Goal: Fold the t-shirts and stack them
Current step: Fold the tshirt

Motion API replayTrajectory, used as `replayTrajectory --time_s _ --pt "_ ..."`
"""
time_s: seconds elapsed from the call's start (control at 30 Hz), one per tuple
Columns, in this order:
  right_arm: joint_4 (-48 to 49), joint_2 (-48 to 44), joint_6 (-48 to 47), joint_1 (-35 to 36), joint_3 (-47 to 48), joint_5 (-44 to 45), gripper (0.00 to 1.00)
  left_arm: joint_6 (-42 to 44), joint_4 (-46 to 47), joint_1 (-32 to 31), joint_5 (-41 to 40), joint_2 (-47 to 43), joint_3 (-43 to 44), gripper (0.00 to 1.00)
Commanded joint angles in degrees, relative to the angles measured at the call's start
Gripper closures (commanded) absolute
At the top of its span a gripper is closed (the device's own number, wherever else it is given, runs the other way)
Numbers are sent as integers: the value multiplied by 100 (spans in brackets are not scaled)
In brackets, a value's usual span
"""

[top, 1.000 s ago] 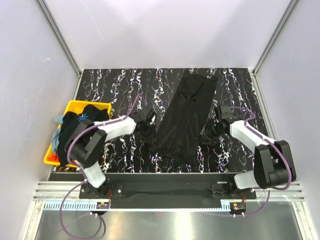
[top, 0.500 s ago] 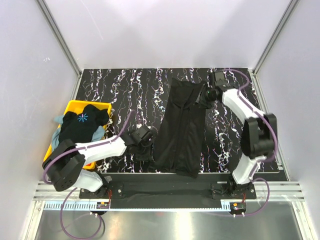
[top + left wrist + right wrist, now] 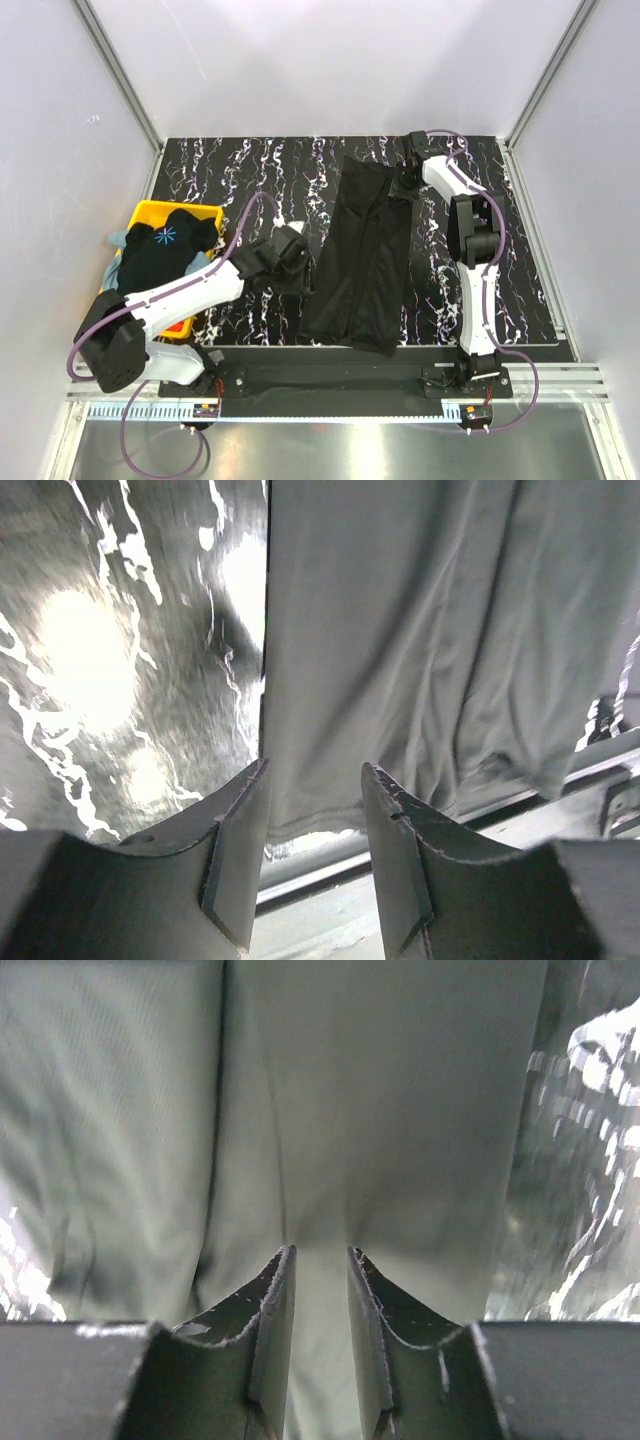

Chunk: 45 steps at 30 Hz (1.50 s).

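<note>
A plain black t-shirt [image 3: 365, 250], folded lengthwise into a long strip, lies on the marbled table from far to near. My left gripper [image 3: 293, 258] hovers just left of its left edge. In the left wrist view that gripper [image 3: 315, 768] is open with nothing between its fingers, and the shirt's near hem [image 3: 400, 630] lies beyond the tips. My right gripper [image 3: 403, 183] is at the shirt's far right corner. In the right wrist view it [image 3: 321, 1251] stands narrowly open, tips down over the cloth [image 3: 380, 1110].
A yellow bin [image 3: 150, 212] at the left edge holds a black t-shirt with a pale-blue starburst [image 3: 165, 245], with grey-blue cloth [image 3: 117, 241] and a bit of orange-red [image 3: 184, 327] showing. The black marbled tabletop [image 3: 250, 180] surrounds the shirt. Grey walls enclose three sides.
My left gripper opened, let go of the shirt's left side and pulled a little away. My right arm swung from the shirt's right side to its far right corner, jaws narrowing. The shirt lies straighter.
</note>
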Motion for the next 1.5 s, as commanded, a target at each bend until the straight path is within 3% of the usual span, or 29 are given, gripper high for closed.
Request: replayTrajectory --time_s 0.0,0.23,0.43,0.53,0.73,0.93,1.2,1.3,1.47 --pt "-312 417 -268 -35 650 233 67 316 -139 217 -249 -89 398 54" --pt "-592 1514 -408 -88 1819 172 68 712 -104 770 -275 280 925 54" --pt "-1445 2737 -558 -184 4191 58 67 1125 -16 1289 32 913 1321 53" --pt "-1613 2504 -453 -246 4449 14 66 1222 1 1378 391 1036 1339 54" --pt "-1578 565 -383 -281 2843 224 57 941 572 1369 1253 782 690 52" --pt "-1183 -1572 92 -88 -106 190 51 775 880 1351 1701 641 285 49" --pt "-156 -3639 1199 773 -3124 -451 53 625 1136 1343 1817 404 -242 48" --pt "381 -4124 1639 1308 -4127 -672 61 607 1144 1343 1782 193 -357 48" --pt "759 -4170 2244 2274 -4797 -628 60 546 1135 1343 1747 61 -471 49"
